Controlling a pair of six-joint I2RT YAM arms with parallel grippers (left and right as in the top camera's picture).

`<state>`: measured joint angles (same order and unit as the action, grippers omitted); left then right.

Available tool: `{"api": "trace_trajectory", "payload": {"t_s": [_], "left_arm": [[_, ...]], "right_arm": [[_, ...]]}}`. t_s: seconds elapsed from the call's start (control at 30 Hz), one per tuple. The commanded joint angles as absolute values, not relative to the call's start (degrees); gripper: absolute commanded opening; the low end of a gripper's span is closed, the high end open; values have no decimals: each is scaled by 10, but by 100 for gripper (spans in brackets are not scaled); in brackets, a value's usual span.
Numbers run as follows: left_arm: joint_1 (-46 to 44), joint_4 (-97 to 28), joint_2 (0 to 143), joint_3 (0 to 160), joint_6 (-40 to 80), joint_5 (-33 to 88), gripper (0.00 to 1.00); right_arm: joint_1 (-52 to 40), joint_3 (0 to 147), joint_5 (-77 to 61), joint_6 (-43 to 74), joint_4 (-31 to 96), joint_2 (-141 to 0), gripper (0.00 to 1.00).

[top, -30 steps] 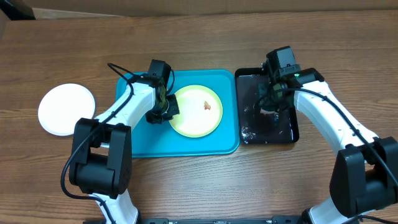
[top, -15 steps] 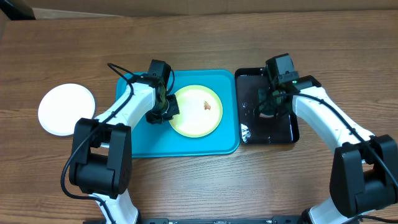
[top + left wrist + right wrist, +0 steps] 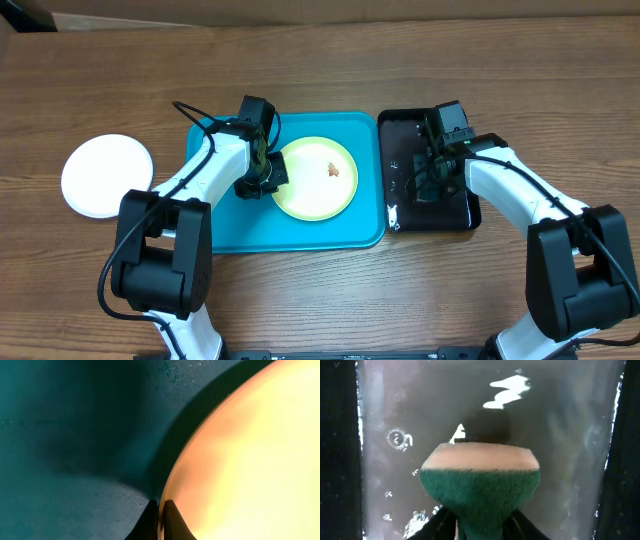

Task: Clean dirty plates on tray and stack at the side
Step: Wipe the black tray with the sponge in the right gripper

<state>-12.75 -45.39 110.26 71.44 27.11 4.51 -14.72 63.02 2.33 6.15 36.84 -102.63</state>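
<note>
A white plate (image 3: 107, 176) lies alone near the counter's (image 3: 320, 60) left edge. At mid-counter the blue tray (image 3: 225, 225) holds the yellow-green plate (image 3: 315, 178), which has a reddish smear (image 3: 334, 169) on it. The left gripper (image 3: 262, 182) is pinched on that plate's left rim, its fingers nearly together. Toward the right edge, the right gripper (image 3: 432, 182) is clamped on a green sponge (image 3: 480, 485) over the wet black tray (image 3: 400, 135). Whether the sponge touches it is unclear.
</note>
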Motion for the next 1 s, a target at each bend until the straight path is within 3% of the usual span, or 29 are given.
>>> {"api": "trace_trajectory", "payload": {"t_s": [0.0,0.43,0.67,0.97], "left_arm": [[-128,-456,1113,699,283,41,4],[-128,-456,1113,699,283,41,4],[-128,-456,1113,699,283,41,4],[-128,-456,1113,699,283,41,4]], "right_arm": [[-149,630,23,60,367,-1025,39],[-149,630,23,60,369,-1025,40],[-149,629,23,60,378,-1026,53],[-149,629,23,60,378,-1027,52]]}}
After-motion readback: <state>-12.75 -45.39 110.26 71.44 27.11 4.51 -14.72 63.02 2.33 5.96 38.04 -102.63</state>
